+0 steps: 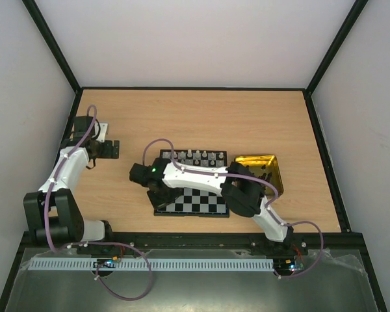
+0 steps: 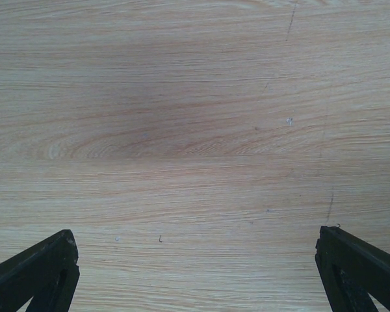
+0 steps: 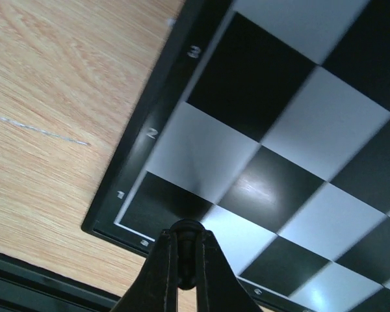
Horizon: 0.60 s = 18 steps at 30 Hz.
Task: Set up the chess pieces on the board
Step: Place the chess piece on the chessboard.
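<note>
right gripper (image 3: 187,244) clamped on dark piece (image 3: 185,227) at board (image 3: 127,175) corner | we centre it, lower straight, release slowly

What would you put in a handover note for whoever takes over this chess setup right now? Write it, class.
Left gripper: open, empty, over the table left of the board.
Right gripper: shut on a small dark piece above the board's near-left corner.
Done: a row of pieces stands along the far edge.
Left: place this piece, fill the other rows; gold tray contents unclear.
</note>
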{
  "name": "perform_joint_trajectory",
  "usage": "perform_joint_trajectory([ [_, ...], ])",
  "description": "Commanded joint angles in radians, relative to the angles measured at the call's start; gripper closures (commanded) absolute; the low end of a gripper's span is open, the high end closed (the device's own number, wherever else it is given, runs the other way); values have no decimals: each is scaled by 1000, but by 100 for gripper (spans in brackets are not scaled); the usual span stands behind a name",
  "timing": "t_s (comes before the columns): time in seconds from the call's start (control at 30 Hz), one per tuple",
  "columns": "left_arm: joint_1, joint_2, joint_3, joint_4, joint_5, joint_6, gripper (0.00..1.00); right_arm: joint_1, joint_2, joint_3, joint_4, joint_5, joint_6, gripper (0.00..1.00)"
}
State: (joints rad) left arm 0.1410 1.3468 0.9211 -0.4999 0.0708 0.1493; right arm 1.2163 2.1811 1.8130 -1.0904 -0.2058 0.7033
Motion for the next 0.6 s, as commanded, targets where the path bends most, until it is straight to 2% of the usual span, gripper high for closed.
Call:
perform_joint_trajectory([
  [0.0, 8, -26, -17, 0, -17, 4, 1, 28, 52, 83, -37, 14, -24, 98],
  [0.57, 12, -27, -23, 2, -31, -10, 1, 43, 83, 90, -57, 40, -33, 98],
])
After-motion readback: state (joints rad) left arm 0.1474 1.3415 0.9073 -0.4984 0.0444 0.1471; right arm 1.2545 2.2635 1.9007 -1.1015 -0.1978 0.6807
